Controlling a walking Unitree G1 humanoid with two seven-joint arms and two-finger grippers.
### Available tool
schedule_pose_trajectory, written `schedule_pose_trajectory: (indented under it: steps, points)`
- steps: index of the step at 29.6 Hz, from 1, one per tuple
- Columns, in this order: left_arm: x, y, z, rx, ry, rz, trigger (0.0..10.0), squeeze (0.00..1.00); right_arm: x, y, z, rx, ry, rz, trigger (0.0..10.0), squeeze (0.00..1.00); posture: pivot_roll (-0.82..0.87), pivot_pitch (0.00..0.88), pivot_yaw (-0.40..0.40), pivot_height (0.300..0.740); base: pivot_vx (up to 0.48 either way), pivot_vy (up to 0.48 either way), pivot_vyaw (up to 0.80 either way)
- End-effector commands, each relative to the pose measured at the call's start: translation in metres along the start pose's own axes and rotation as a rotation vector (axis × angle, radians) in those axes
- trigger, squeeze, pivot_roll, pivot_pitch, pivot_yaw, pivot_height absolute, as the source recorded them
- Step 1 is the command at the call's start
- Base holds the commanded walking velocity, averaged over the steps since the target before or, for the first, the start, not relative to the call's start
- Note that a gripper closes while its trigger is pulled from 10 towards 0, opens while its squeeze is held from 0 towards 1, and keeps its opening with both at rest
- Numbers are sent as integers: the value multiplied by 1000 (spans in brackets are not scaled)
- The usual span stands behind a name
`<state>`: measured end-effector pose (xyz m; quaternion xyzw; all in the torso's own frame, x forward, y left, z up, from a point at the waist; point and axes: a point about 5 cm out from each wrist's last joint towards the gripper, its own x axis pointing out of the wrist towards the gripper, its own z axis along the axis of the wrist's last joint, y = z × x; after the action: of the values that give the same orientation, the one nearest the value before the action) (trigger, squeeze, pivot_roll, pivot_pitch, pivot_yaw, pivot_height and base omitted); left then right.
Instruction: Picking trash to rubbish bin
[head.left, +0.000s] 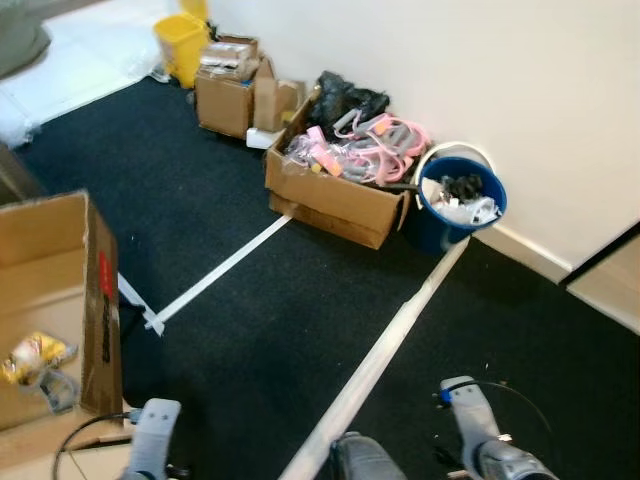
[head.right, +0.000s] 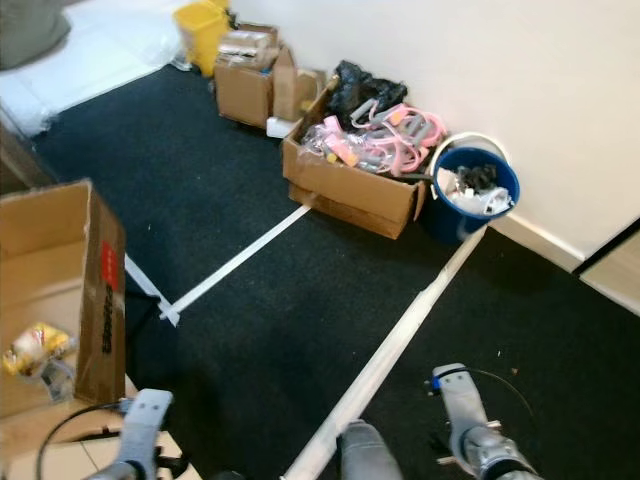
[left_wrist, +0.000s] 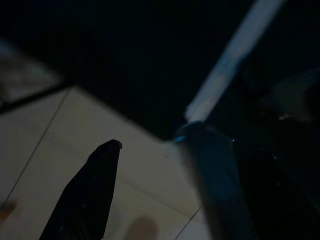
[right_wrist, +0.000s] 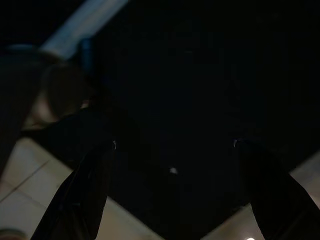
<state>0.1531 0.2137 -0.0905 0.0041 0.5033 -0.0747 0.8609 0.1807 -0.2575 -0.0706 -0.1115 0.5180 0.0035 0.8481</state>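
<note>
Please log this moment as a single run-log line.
left gripper: open, idle | right gripper: open, idle | bucket: at wall, holds trash | box: left, wrapper inside

Black carpet (head.left: 250, 330) covers the floor, crossed by two white tape strips (head.left: 375, 360) that run toward a white wall (head.left: 480, 70). Along the wall: an open cardboard box of pink and grey tangled items (head.left: 345, 180) with a black bag (head.left: 345, 98) at its far end, a smaller cardboard box (head.left: 228, 90) beyond it, then a yellow container (head.left: 182, 45) (contents not discernible). A pale floor covering (head.left: 85, 55) lies at far left, and tan flooring (head.left: 612, 285) borders the carpet at right.
</note>
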Motion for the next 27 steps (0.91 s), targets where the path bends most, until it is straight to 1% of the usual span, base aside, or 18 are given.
schedule_pose_trajectory:
  steps: [1,2,3,4,7,12,16,17,18,22,24,25,27]
  points:
    - [-1,-2,-15,1,58,6,10000,0,1,7,-7,12,18,15,10000,0,29,135,3,740,0,0,-788]
    - [0,-5,-11,0,51,4,10000,0,1,7,-7,14,15,14,10000,0,29,135,3,740,0,0,0]
    - [0,-5,-11,0,51,4,10000,0,1,7,-7,14,15,14,10000,0,29,135,3,740,0,0,0]
    - [4,-12,-4,-3,38,-2,10000,0,1,7,-7,15,13,13,10000,0,29,135,3,740,0,0,0]
    - [7,-19,5,-4,23,-11,10000,0,1,7,-7,12,14,13,10000,0,32,137,3,740,0,0,0]
    - [10,-24,15,0,7,-16,10000,0,1,7,-6,11,13,14,10000,0,32,137,3,740,0,0,0]
    - [10,-20,20,0,1,-14,10000,0,1,7,-6,10,13,13,10000,0,32,137,3,740,0,0,0]
    - [8,-13,21,-1,1,-9,10000,0,1,7,-6,14,11,13,10000,0,30,136,3,740,274,0,0]
    - [7,-11,21,-2,1,-8,10000,0,1,7,-6,15,10,13,10000,0,30,136,3,740,274,0,0]
    - [6,-8,20,-2,2,-6,10000,0,1,7,-6,23,8,13,10000,0,30,136,3,740,277,0,0]
    - [3,0,14,-2,11,-2,10000,0,1,7,-6,16,11,12,10000,0,30,136,4,740,287,0,0]
    - [3,0,14,-2,11,-2,10000,0,1,7,-6,16,11,12,10000,0,30,136,4,740,292,0,0]
    - [0,6,7,-4,19,4,10000,0,1,7,-6,9,16,15,10000,0,30,136,4,740,292,0,-394]
